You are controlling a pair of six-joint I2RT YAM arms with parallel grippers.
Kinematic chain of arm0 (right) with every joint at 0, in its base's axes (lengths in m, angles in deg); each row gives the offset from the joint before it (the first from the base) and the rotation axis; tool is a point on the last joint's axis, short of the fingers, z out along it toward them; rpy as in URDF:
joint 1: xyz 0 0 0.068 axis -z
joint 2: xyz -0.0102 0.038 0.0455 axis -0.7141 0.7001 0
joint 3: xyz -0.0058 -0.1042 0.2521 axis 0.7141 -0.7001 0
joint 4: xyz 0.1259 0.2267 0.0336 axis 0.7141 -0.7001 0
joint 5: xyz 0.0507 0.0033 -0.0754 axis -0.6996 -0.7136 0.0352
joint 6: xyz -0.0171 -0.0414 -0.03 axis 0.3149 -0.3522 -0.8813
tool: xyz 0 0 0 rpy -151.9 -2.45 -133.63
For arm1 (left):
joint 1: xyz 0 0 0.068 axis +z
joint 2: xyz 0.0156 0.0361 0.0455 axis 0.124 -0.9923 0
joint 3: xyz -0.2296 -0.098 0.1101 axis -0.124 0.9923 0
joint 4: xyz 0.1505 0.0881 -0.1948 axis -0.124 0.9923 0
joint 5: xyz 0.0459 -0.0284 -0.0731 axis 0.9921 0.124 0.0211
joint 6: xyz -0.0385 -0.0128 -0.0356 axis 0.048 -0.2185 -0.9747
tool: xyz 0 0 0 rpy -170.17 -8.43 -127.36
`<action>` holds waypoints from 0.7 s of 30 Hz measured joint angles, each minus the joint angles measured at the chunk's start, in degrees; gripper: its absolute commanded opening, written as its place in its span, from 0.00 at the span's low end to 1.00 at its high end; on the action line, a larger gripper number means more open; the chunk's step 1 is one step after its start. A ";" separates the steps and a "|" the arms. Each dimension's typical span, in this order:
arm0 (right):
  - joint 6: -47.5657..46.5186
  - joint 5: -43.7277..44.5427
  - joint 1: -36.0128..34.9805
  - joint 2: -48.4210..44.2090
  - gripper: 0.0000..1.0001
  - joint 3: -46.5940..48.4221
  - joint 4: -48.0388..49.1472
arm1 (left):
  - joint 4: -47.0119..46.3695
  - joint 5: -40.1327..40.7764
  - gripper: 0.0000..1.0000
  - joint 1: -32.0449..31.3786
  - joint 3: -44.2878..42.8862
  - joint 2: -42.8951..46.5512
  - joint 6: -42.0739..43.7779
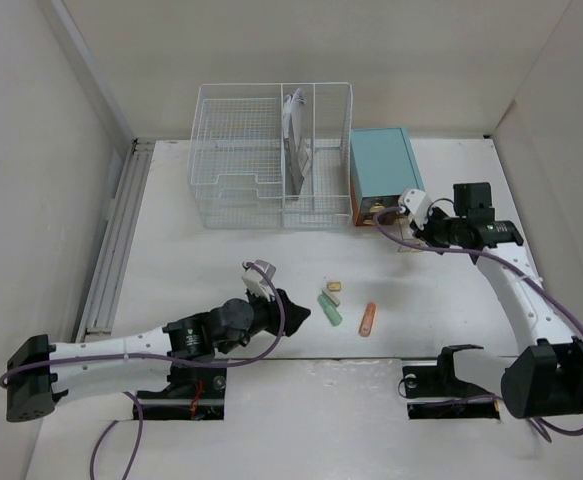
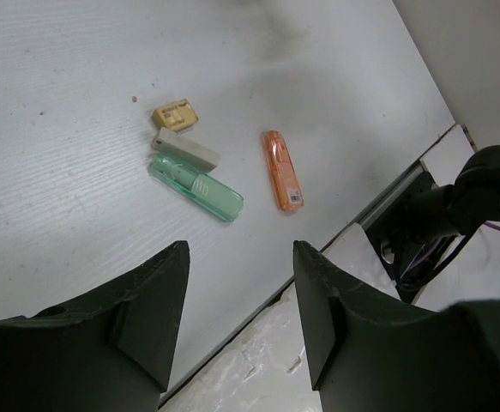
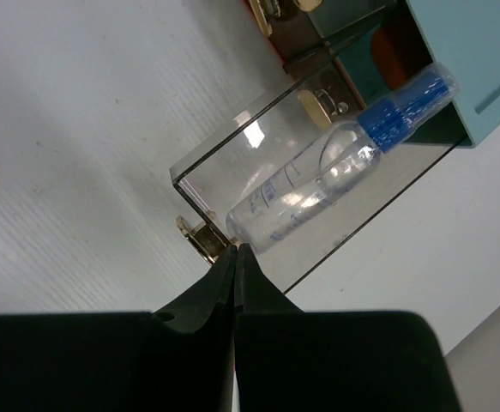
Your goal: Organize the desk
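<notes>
The white desk (image 1: 186, 275) holds a green translucent marker (image 1: 330, 309), a small white eraser (image 1: 327, 294), a small yellow block (image 1: 335, 286) and an orange marker (image 1: 368, 318). My left gripper (image 1: 296, 312) is open and empty, just left of them above the desk's front edge. The left wrist view shows the green marker (image 2: 196, 187), white eraser (image 2: 185, 148), yellow block (image 2: 175, 115) and orange marker (image 2: 282, 169) ahead of the gripper (image 2: 240, 249). My right gripper (image 3: 235, 250) is shut, its tips against the front of a clear drawer (image 3: 232, 159) beside its gold handle (image 3: 201, 236).
The clear drawer stands pulled out of the teal cabinet (image 1: 383, 170) and holds a clear bottle with a blue cap (image 3: 340, 163). A white wire basket organizer (image 1: 271, 155) with papers stands at the back. A metal rail (image 1: 116, 240) runs along the left edge.
</notes>
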 measured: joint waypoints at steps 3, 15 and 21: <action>2.16 -0.46 0.07 1.16 0.00 0.59 1.73 | 0.04 -0.02 0.48 0.00 0.00 0.13 0.00; 3.89 -2.58 0.37 2.12 0.00 1.18 2.80 | 0.31 0.02 0.48 0.00 0.13 2.67 -0.17; 2.56 -4.83 0.37 1.36 0.00 1.95 2.91 | 0.28 0.02 0.48 0.00 0.13 2.69 -0.20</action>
